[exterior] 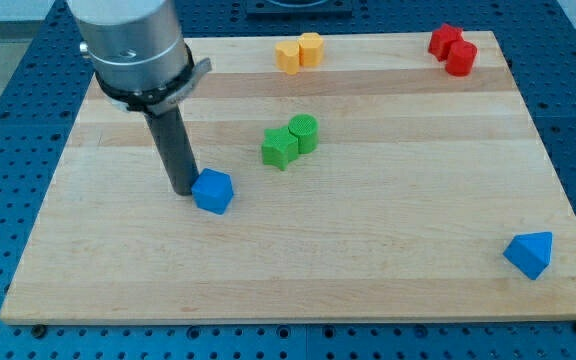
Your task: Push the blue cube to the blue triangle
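The blue cube [213, 191] lies on the wooden board [368, 260], left of centre. My tip [183, 189] stands right against the cube's left side, touching or nearly touching it. The blue triangle [529, 253] lies near the board's bottom right corner, far to the right of the cube and a little lower in the view.
A green star block [279, 148] and a green cylinder [304, 133] sit together above and right of the cube. Two yellow blocks [299, 52] lie at the top edge. Two red blocks [452, 48] lie at the top right corner.
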